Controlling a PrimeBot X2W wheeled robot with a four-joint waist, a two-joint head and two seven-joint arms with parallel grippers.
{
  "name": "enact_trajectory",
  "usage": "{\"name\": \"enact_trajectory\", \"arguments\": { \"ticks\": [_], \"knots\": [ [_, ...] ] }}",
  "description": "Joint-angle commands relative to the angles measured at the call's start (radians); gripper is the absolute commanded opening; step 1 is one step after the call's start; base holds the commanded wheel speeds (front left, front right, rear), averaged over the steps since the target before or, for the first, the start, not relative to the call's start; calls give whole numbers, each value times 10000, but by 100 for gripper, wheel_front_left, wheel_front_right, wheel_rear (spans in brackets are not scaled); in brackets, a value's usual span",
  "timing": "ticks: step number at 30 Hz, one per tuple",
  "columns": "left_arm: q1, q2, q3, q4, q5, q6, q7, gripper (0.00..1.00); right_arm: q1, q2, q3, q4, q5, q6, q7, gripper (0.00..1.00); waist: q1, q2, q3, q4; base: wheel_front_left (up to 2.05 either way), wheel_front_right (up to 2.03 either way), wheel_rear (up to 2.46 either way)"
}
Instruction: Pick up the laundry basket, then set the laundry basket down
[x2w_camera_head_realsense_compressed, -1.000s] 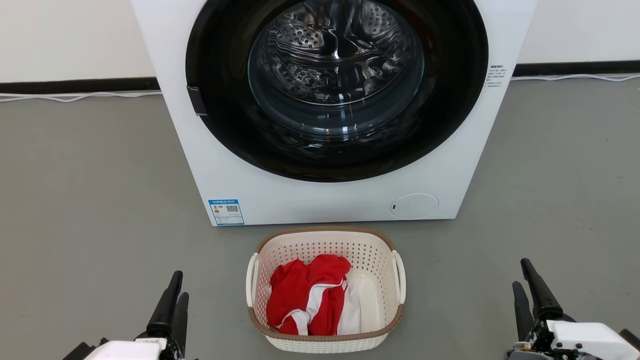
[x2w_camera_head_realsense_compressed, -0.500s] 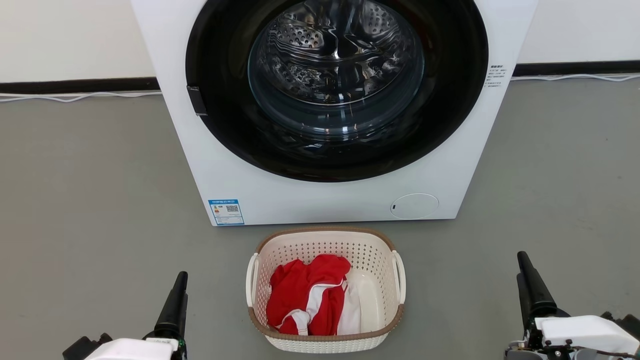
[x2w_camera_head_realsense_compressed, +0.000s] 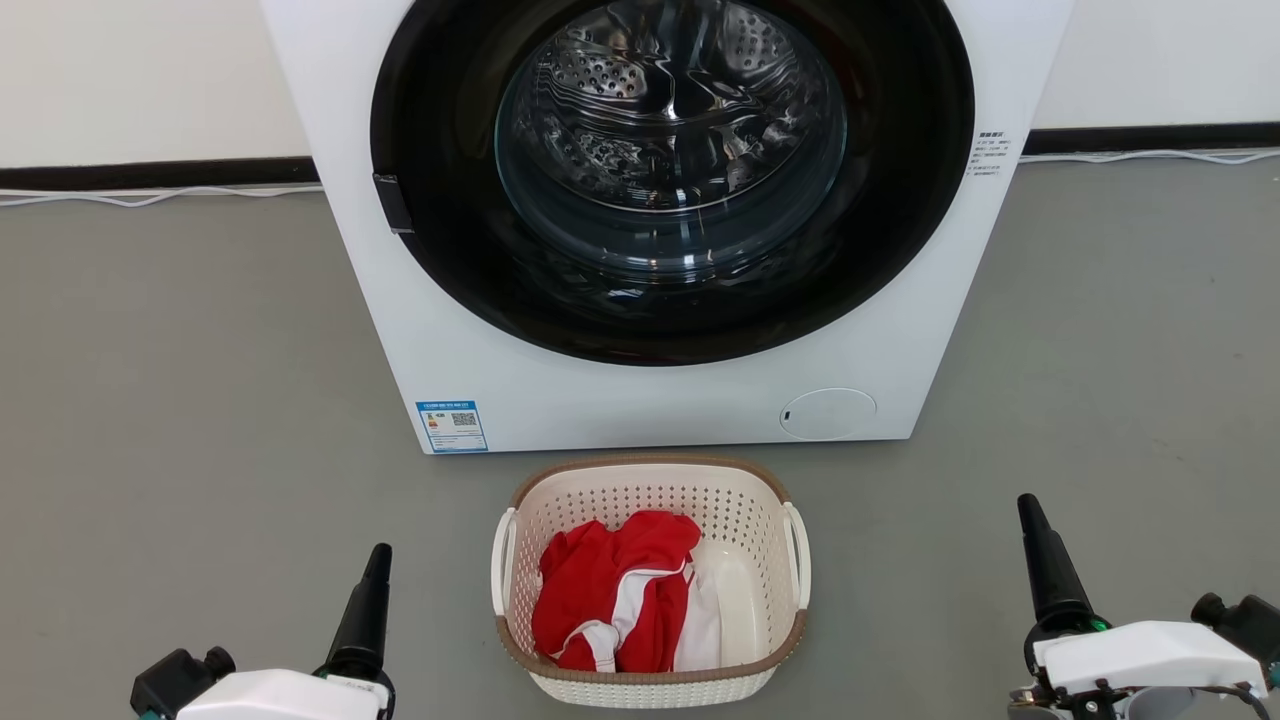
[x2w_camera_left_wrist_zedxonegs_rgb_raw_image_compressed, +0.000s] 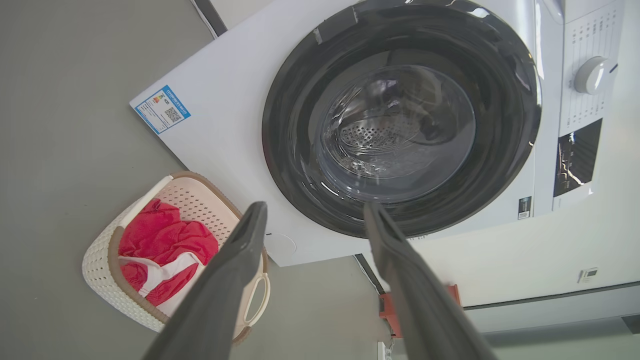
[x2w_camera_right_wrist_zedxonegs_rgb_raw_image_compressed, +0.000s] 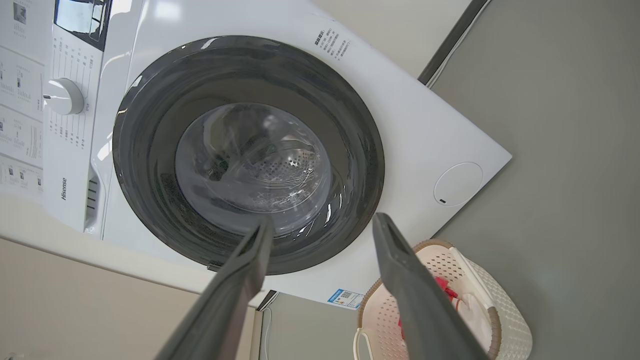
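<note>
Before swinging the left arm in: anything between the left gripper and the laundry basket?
No; in the head view, bare grey floor lies between the left gripper and the laundry basket.

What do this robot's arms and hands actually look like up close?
Each arm ends in a smooth white casing with a black knob-like fitting beside it. The left gripper and right gripper each carry two long, dark grey fingers that taper to narrow, rounded tips. A small green spot shows at the right gripper's base. No lettering is visible.
</note>
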Motion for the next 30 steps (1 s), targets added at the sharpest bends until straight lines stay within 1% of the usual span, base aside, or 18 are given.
{"name": "enact_trajectory", "arguments": {
  "ticks": [1, 12, 30],
  "knots": [
    [-323, 80, 92, -303, 289, 18, -96, 100, -291, -112, 117, -311, -367, 60, -132, 100, -1, -1, -5, 0, 0, 0, 0],
    [-271, 76, 117, -376, 2359, 101, -432, 100, -311, -81, 232, -260, -2345, 76, -468, 100, -1, -1, -68, -4, 0, 0, 0],
    [-176, 63, 111, -326, 4825, 113, -934, 100, -325, -108, 401, -271, -4923, 100, -973, 100, -1, -1, -140, 96, 0, 0, 0]
  ]
}}
